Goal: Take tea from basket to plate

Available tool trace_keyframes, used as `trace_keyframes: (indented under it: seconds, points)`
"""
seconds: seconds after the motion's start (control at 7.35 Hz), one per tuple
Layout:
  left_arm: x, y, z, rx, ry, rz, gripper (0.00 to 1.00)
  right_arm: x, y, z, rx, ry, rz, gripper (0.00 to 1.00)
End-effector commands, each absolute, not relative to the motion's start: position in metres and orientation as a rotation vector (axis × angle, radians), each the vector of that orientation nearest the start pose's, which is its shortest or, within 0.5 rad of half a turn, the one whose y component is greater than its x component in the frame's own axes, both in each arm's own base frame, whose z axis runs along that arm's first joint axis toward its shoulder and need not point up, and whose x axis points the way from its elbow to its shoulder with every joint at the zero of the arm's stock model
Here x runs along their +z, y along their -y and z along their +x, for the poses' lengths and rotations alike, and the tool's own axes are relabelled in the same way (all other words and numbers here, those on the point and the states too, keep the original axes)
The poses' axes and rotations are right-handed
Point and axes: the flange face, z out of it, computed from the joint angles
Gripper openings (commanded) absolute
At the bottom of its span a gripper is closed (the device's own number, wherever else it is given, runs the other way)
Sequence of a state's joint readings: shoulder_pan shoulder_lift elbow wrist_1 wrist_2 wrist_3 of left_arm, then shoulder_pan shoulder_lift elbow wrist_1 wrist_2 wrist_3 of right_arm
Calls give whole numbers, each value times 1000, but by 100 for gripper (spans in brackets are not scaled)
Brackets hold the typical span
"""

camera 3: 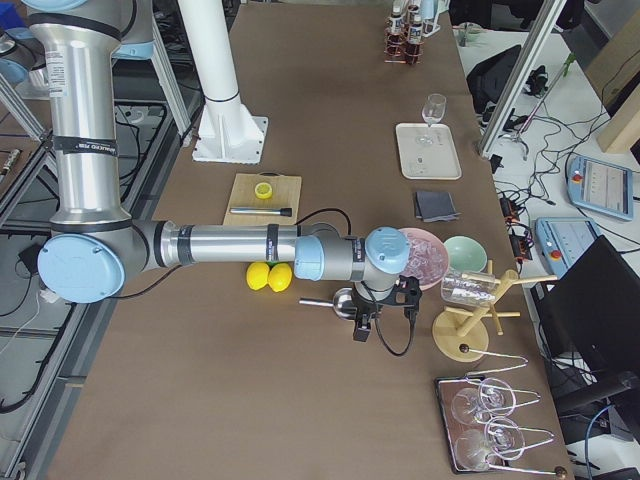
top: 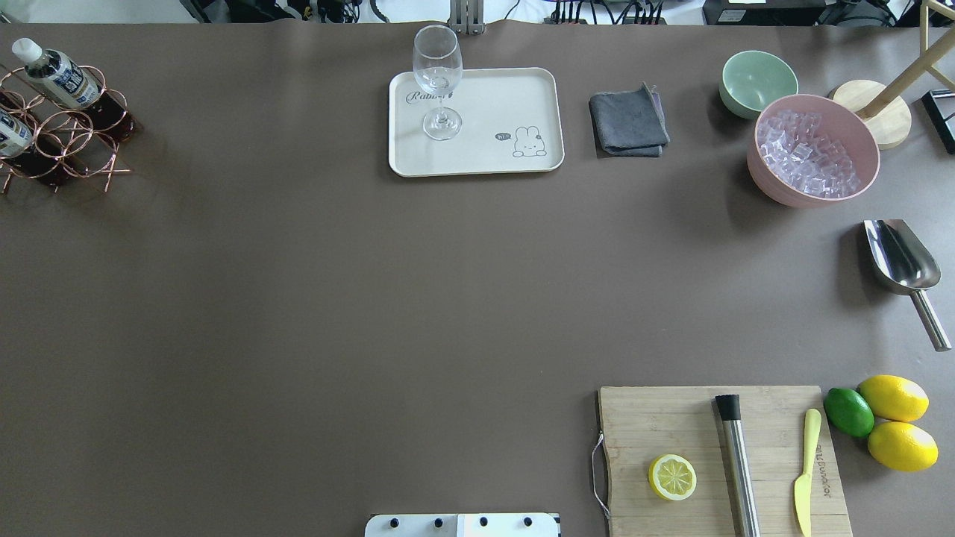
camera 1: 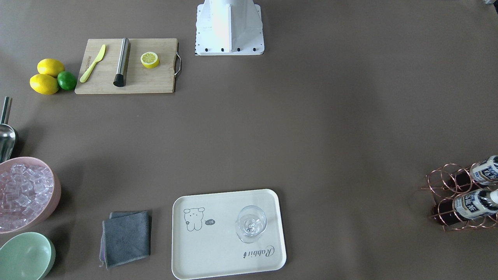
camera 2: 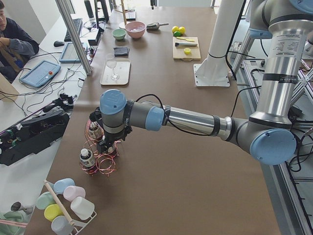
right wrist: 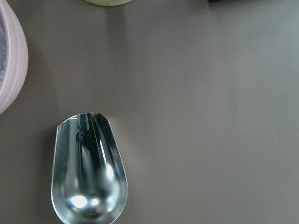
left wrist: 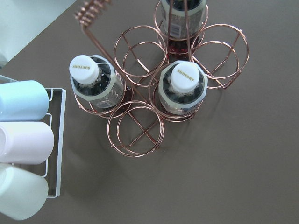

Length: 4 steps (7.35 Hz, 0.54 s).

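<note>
Three tea bottles stand in a copper wire basket: one in the middle, one to the left, one at the top edge. Two of them show in the front view. The cream plate with the rabbit drawing holds a clear glass; the plate also shows in the overhead view. My left gripper hangs just above the basket; I cannot tell whether it is open or shut. My right gripper hovers over a metal scoop; I cannot tell its state either.
A pink bowl of ice, a pale green bowl and a grey cloth sit near the plate. A cutting board carries a half lemon, a metal rod and a yellow knife. Pastel cups lie beside the basket.
</note>
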<state>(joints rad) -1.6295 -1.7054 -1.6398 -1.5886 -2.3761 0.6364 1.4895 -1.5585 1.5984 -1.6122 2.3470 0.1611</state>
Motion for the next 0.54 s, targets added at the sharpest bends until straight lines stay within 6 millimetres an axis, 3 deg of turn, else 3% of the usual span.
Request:
trace_keyframes:
  seconds: [0.0, 0.41]
  points:
    - [519, 594, -93, 837, -682, 532, 98, 643, 500, 23, 76, 771, -95, 100]
    - [475, 659, -101, 1073, -641, 595, 97, 643, 500, 23, 78, 772, -96, 100]
